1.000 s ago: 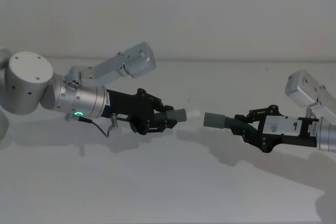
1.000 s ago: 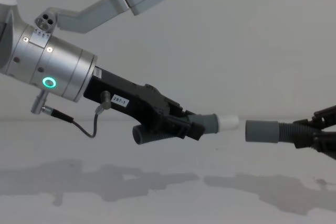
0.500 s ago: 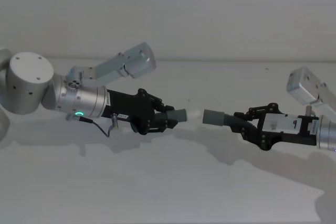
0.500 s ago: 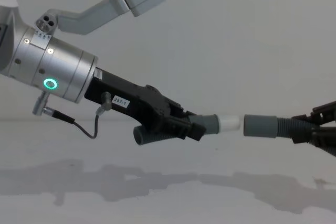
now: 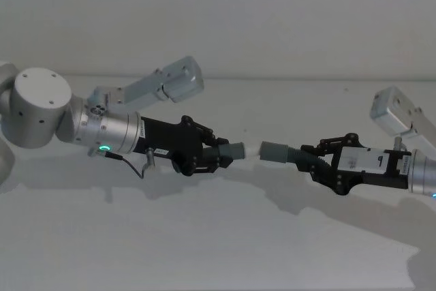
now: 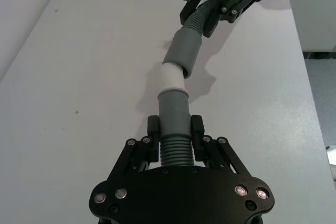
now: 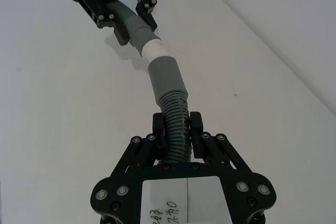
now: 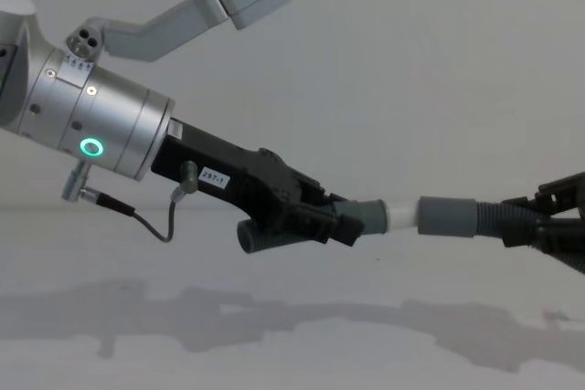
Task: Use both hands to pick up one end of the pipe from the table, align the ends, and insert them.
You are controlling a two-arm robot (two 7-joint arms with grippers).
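Observation:
Both grippers hold the pipe above the table [image 5: 204, 236]. My left gripper [image 5: 219, 157] is shut on the ribbed part of one hose piece [image 6: 174, 148]. Its grey cuff [image 8: 370, 216] and white tip [image 8: 402, 215] point toward the right. The right gripper [image 5: 311, 161] is shut on the other ribbed hose piece [image 7: 177, 121], whose cuff [image 8: 448, 216] faces left. The white tip [image 6: 171, 77] meets the mouth of the right cuff [image 6: 185, 51], and a short white band shows between the two ends. The two pieces lie nearly in one line, with a slight bend at the joint.
The table is a plain white surface that runs back to a pale wall. Only the arms' shadows lie on it. The left arm's silver wrist bracket [image 5: 170, 81] sticks up behind its gripper, and the right arm's bracket [image 5: 398, 115] sits at the right edge.
The gap between the two ends has closed. The right gripper has moved left with its hose, the left one has moved slightly right, and the white tip now touches the right cuff.

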